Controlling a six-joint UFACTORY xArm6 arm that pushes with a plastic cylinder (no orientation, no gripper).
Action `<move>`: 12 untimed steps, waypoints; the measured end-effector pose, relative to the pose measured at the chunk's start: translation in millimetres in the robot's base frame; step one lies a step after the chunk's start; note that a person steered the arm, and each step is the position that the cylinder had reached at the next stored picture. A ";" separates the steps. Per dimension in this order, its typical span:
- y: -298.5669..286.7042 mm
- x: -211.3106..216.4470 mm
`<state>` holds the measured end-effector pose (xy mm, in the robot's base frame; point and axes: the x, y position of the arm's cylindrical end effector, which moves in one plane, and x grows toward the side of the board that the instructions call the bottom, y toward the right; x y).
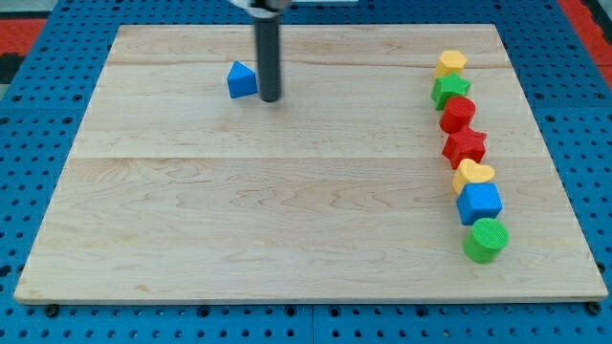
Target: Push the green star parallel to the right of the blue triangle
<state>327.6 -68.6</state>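
Note:
The blue triangle (241, 80) lies near the view's top, left of centre, on the wooden board (287, 210). The green star (450, 91) sits far to the view's right, second from the top in a column of blocks. My rod comes down from the view's top and my tip (271, 98) rests just right of the blue triangle, close to it or touching it. The tip is far left of the green star.
The right-hand column holds, from top to bottom, a yellow block (451, 64), the green star, a red block (457, 115), a red star (466, 146), a yellow heart (472, 175), a blue cube (479, 203) and a green cylinder (486, 240).

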 end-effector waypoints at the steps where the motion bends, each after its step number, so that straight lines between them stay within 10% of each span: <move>1: -23.4 -34.0; 3: -16.2 -24.5; 5: 127.9 -24.7; 7: 171.2 -112.1; 9: 336.5 -27.8; 10: 258.6 -19.1; 12: 327.9 5.7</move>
<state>333.3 259.4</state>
